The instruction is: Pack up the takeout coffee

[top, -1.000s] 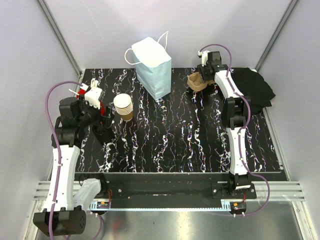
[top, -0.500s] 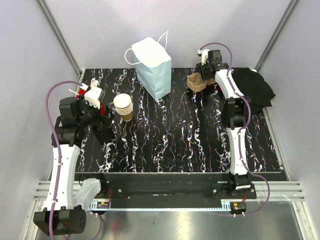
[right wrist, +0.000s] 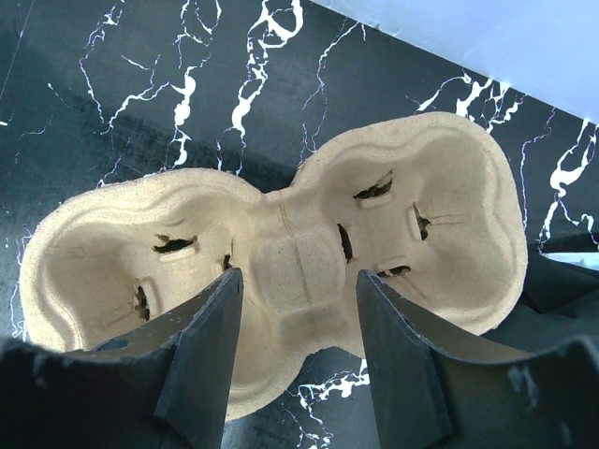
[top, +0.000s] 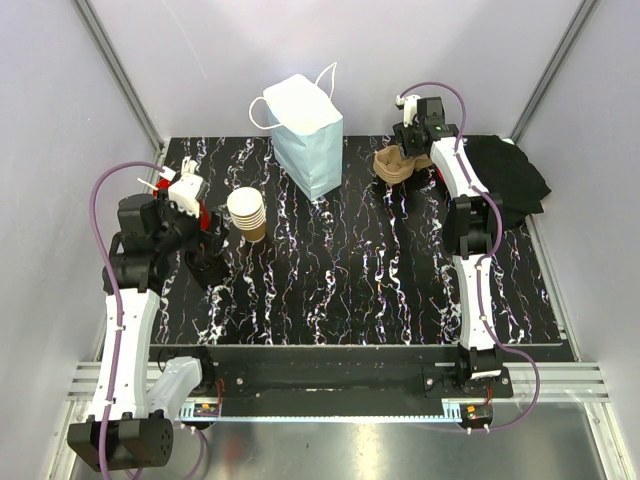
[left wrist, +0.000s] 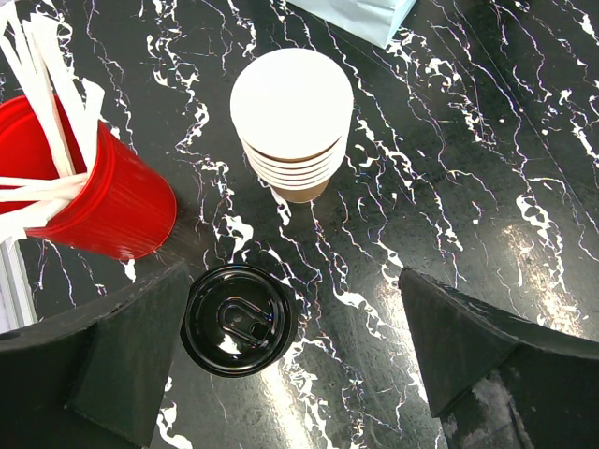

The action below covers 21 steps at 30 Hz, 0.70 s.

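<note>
Item one: the desk [top: 350, 280], black with white veining, carries everything noted here. At its far edge stands a pale blue paper bag [top: 308, 135], upright, handles up. A black cloth [top: 510, 180] lies crumpled at the far right corner.

Beside the cloth sits a moulded-pulp cup carrier [right wrist: 440, 215] with two wells. The right gripper [right wrist: 299, 278] is directly over it. Its fingers [right wrist: 201, 355] stand partly apart with the carrier's narrow middle in the gap. Whether they clamp it cannot be told.

On the left half of the desk is a stack of nested tan cups [left wrist: 292, 103]. A red cup [left wrist: 103, 201] holding white strips stands near it.

The takeout coffee [left wrist: 239, 320] stands nearer the arm bases than both. From above only its round black lid shows. It sits below the left gripper [left wrist: 292, 278], whose fingers [left wrist: 122, 365] are spread wide and hold nothing. The lid lies between them, close against the left one. It is well apart from the right gripper.
</note>
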Each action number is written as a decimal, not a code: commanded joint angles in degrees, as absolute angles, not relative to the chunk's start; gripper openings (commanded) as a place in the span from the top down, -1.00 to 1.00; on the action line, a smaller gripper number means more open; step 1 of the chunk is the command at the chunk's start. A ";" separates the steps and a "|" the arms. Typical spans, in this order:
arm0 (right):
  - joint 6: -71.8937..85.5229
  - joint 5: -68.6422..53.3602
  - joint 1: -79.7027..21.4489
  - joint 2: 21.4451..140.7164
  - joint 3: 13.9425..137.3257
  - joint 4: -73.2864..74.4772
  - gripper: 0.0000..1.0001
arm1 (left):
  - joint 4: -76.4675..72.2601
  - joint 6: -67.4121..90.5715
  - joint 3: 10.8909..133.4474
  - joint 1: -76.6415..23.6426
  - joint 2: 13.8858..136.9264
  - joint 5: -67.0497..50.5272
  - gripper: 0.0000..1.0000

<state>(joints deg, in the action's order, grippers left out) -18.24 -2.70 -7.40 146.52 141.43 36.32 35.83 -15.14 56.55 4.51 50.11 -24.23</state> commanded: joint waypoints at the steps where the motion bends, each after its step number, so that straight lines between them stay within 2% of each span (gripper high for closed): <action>1: -18.63 -4.22 -7.73 146.34 144.40 36.38 -0.16 | 32.52 -14.94 56.25 4.92 50.36 -25.84 -0.98; 21: -19.25 -5.10 -7.73 147.57 143.17 37.09 -0.15 | 32.43 -14.94 56.16 5.45 50.36 -26.72 -0.98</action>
<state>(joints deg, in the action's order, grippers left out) -18.41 -4.14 -7.40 147.22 141.43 36.36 35.83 -15.14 56.47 5.08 50.13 -24.73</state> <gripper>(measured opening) 0.585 0.987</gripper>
